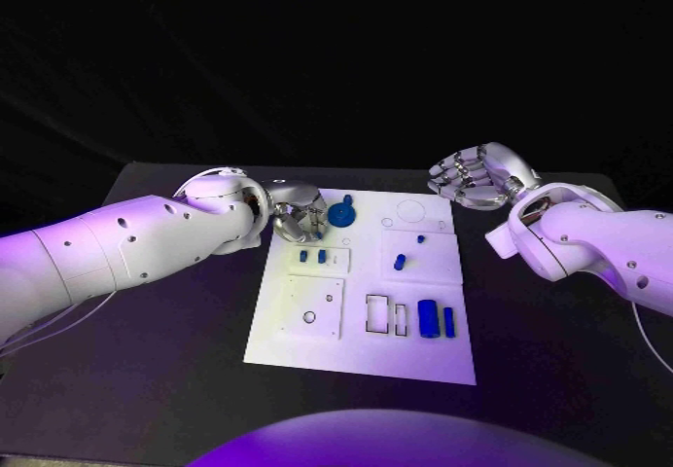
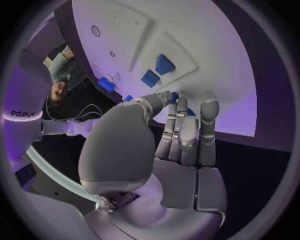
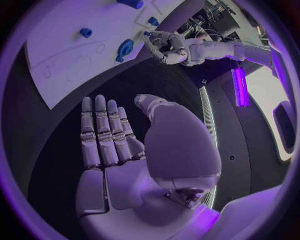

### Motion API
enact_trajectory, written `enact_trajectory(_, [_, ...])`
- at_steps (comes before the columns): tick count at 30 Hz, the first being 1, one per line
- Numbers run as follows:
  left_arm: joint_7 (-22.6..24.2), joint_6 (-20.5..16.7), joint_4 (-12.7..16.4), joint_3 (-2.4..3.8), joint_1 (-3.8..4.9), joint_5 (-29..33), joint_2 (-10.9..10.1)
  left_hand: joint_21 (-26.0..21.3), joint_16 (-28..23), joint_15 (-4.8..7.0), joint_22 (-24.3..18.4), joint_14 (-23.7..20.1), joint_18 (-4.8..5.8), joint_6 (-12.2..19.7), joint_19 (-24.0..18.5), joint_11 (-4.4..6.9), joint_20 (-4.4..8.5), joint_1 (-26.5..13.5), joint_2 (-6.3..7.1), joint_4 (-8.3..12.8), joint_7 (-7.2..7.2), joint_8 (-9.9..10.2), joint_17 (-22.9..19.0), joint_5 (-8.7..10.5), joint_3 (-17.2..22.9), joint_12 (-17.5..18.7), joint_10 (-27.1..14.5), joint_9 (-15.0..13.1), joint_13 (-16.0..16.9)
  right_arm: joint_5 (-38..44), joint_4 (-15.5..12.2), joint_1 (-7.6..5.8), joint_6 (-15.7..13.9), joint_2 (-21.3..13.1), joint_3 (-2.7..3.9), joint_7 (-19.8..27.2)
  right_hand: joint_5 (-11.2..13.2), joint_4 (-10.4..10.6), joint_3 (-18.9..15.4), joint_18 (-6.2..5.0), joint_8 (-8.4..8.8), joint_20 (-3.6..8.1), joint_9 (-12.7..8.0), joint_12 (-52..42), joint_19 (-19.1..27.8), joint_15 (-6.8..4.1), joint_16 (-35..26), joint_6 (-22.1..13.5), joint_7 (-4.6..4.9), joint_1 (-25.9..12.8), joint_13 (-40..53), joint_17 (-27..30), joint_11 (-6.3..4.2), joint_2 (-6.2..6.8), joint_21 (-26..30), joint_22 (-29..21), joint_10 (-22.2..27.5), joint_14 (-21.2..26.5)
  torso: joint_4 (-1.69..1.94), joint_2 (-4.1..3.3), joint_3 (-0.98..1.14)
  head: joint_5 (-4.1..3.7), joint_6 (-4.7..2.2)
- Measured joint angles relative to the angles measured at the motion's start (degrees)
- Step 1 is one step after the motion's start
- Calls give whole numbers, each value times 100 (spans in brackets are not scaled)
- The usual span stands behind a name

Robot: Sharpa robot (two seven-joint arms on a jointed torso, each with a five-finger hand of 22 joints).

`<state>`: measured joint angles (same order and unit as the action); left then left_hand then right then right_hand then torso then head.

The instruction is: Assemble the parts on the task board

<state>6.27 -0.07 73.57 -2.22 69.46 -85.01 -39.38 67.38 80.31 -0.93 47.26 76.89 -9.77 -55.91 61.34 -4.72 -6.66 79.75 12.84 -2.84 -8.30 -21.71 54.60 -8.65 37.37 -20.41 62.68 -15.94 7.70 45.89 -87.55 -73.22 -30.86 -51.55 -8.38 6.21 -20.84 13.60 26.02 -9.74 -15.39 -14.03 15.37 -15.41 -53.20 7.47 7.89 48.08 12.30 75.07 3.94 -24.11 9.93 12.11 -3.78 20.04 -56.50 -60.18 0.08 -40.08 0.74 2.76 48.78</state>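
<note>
Parts sit on the white task board (image 1: 421, 362); the left hand (image 1: 296, 214) reaches with fingers closed, just beside the round blue part (image 1: 342, 213) at the far edge. The right hand (image 1: 479, 175) hovers with fingers spread off the far corner. I think the left hand has already closed on a small blue part.

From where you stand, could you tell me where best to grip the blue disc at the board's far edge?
Probably by the disc's raised rim, from above: it seems to lie flat on the board, and the left hand is already beside it.

black surface (image 1: 168, 389) under violet light, dark backdrop behind far edge. glowing purple light strip (image 3: 238, 86) and cluttered equipment (image 3: 215, 12) at room's side.
</note>
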Motion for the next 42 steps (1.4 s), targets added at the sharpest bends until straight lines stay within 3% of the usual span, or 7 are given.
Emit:
enact_trajectory(20, [-33,55,-34,-15,11,-13,38,-113,-73,-1,-163,-84,0,-20,-106,0,0,0,0,0,-20,42,-151,0,1,122,0,-13,0,0,3,1,1,1,0,-10,0,0,0,0,22,-21,0,0,21,0,0,0,0,-12,-5,6,21,12,0,-16,21,0,-3,-1,3,3,4])
enact_trajectory(30, [-33,64,-30,-32,-4,-65,30,-242,-95,-72,-336,-155,1,461,-216,-65,-54,-75,74,16,-112,533,-241,-1,18,417,-25,94,-3,0,4,1,-1,1,0,-13,0,-16,-16,0,22,-21,0,0,21,0,-22,0,0,-12,-5,16,21,12,0,-28,21,0,1,-2,3,-3,-4])
enact_trajectory(42, [-33,72,-20,-31,-4,-89,16,-358,-186,-83,-504,-249,1,481,-333,-102,-58,-105,105,16,-131,578,-438,-1,18,511,-63,102,-3,1,20,1,-2,2,-1,-14,0,-15,-16,0,22,-21,-5,0,21,0,-22,0,0,-35,-9,22,21,-12,0,-37,21,0,4,-2,-3,-1,2])
